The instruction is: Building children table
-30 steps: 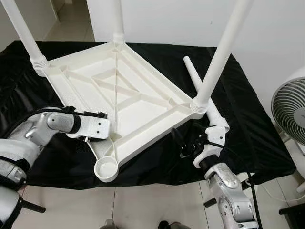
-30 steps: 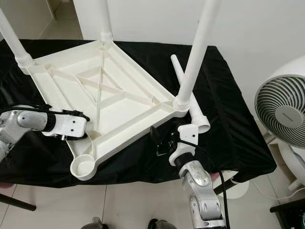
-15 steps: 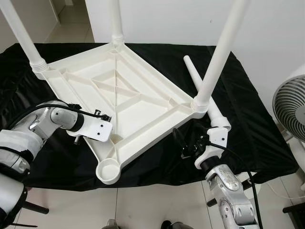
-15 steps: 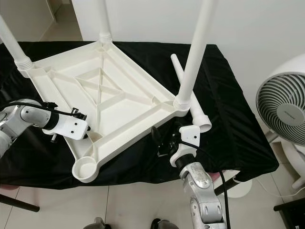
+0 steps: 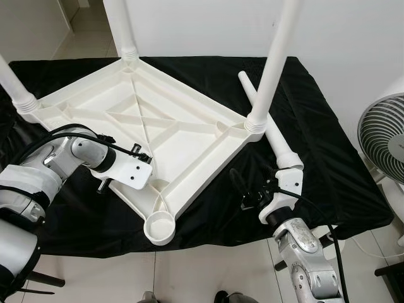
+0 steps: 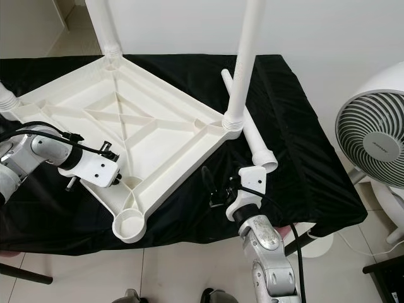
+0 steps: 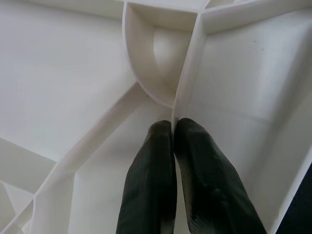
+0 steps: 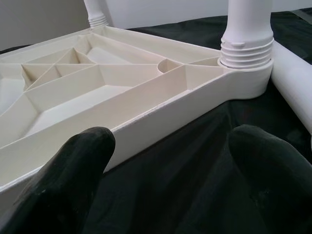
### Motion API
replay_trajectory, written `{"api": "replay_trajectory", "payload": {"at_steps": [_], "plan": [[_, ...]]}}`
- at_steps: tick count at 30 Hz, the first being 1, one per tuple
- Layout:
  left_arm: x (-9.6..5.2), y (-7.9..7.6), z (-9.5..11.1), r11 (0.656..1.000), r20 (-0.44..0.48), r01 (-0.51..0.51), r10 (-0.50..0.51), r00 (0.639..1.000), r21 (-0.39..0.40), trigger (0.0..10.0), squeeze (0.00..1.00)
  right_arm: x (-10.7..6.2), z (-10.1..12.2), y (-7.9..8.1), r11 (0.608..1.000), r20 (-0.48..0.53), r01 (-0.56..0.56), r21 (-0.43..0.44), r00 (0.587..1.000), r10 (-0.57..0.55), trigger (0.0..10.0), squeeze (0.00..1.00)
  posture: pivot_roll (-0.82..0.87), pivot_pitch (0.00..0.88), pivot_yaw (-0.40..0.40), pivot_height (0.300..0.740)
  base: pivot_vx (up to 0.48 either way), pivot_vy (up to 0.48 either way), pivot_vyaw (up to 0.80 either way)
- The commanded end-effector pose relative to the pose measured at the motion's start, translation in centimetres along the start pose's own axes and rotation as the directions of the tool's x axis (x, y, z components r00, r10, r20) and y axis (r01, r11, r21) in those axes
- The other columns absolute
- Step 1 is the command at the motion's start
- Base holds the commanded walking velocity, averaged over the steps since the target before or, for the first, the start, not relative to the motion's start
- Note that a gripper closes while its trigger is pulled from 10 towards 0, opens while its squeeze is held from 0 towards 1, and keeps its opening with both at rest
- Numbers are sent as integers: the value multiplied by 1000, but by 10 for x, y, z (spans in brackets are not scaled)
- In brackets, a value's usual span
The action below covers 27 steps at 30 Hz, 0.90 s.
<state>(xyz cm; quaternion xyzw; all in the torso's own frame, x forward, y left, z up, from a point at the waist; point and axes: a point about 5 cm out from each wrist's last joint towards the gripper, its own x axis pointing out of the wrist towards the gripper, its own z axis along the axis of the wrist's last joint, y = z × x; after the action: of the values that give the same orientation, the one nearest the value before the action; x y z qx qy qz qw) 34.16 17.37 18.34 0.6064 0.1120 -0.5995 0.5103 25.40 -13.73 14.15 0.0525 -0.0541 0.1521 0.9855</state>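
The white children's tabletop (image 5: 165, 121) lies upside down on a black-draped table (image 5: 328, 158). Upright legs stand in three corners: left (image 5: 14, 85), back (image 5: 120, 28) and right (image 5: 273, 63). The near corner socket (image 5: 159, 226) is empty. A loose white leg (image 5: 270, 134) lies on the cloth just right of the tabletop. My left gripper (image 7: 173, 127) is shut on a thin rib of the underside near the front-left edge. My right gripper (image 8: 170, 161) hangs open over the cloth, a little in front of the tabletop's right edge (image 8: 161, 122), touching nothing.
A white floor fan (image 5: 386, 136) stands to the right, beyond the table's edge. Pale tiled floor (image 5: 189, 271) lies below the near edge. A white wall (image 5: 208, 25) runs behind the table.
The tabletop has turned counter-clockwise: its near socket swung right and the left corner came nearer. My left wrist turned with it, on the rib. The right gripper stayed put.
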Motion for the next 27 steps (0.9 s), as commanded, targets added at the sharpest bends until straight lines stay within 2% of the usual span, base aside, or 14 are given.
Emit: {"api": "replay_trajectory", "payload": {"at_steps": [1,4,7,11,19,20,22,25,26,27], "plan": [[8,-16,-12,993,-10,54,-56,998,-105,0,0,-2,-1,1,1000,-8,5,4,1000,-5,10000,0,70,152,26,740,0,0,0],[6,-12,-17,989,-26,13,-17,1000,-146,0,0,-2,-1,2,1000,-9,4,7,1000,-4,10000,0,71,152,25,740,0,0,0],[4,-2,-21,974,-30,-66,61,998,-218,0,0,-3,-1,2,1000,-9,3,9,1000,-3,10000,0,73,156,22,740,0,0,0],[3,5,-24,955,-37,-125,119,992,-271,0,0,-2,-1,3,1000,-10,1,11,1000,-1,10000,0,75,157,20,740,0,0,0],[3,12,-30,930,-112,-212,187,976,-301,0,0,-2,0,4,1000,-9,-4,13,1000,4,10000,0,72,159,20,740,0,0,0],[4,14,-32,915,-134,-243,210,969,-322,0,0,-2,0,5,1000,-9,-3,14,1000,4,10000,0,73,158,20,740,0,0,0],[4,14,-32,915,-134,-243,210,969,-322,0,0,-2,0,5,1000,-9,-3,14,1000,4,10000,0,73,158,20,740,0,0,0],[6,17,-35,887,-183,-299,247,951,-353,0,0,-2,0,6,1000,-9,-3,16,1000,3,10000,0,70,155,21,740,0,0,0],[6,17,-35,887,-183,-299,247,951,-353,0,0,-2,0,6,1000,-9,-3,16,1000,3,10000,0,70,155,21,740,0,0,0],[7,20,-36,869,-205,-331,271,941,-369,0,0,-2,0,7,1000,-9,-3,18,1000,3,10000,0,68,154,22,740,0,0,0]]}}
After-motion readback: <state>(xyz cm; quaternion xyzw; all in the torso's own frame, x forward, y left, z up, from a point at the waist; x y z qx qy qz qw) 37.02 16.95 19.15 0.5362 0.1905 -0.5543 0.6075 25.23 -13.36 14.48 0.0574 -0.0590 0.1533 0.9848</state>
